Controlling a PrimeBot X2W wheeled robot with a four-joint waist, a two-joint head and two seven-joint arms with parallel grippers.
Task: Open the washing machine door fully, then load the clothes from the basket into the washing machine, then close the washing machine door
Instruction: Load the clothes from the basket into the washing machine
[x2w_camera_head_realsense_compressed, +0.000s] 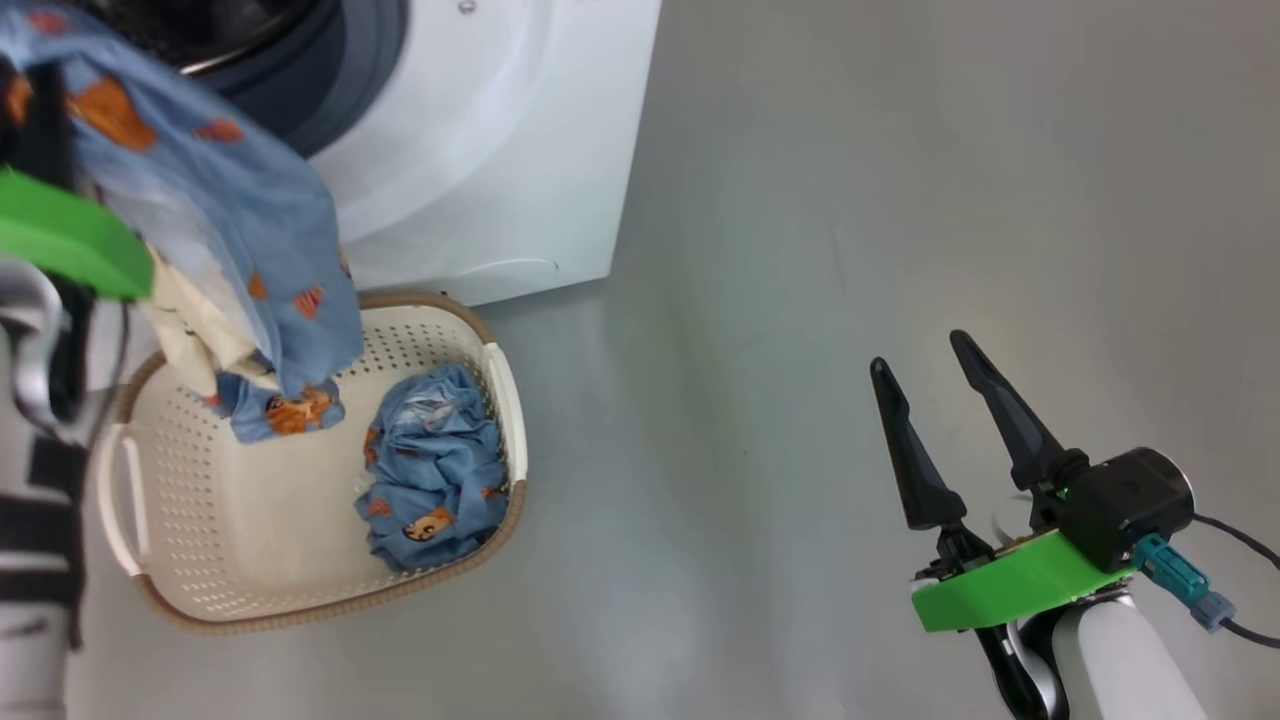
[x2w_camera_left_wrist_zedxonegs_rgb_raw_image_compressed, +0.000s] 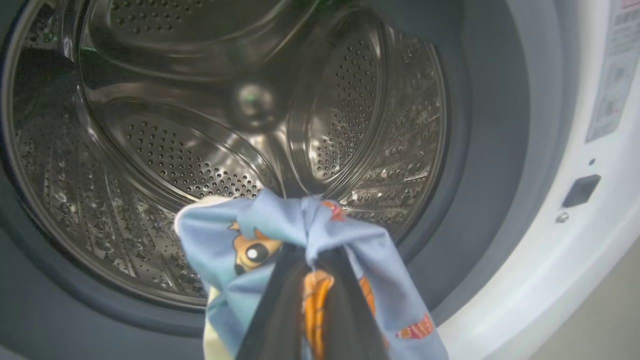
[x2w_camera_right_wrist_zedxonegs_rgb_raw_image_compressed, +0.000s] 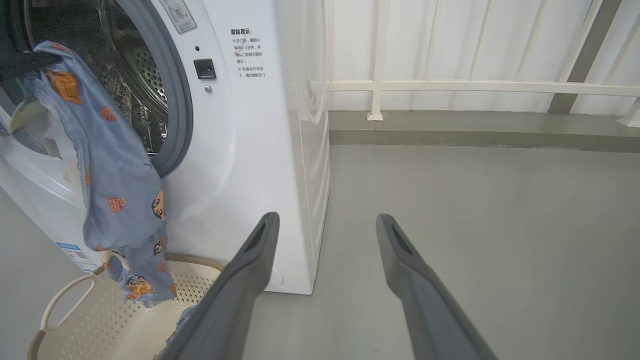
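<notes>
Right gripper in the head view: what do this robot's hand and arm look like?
The right gripper has two long, tapering black fingers on a bright green bracket. Behind sits a round black housing with a teal plug and a dark cable. The forearm is white.

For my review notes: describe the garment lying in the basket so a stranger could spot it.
Find the white washing machine; the cream perforated basket sits before it. Against the basket's right wall lies a crumpled light-blue garment. The other garment dangles from the left gripper; this one rests bunched inside.
</notes>
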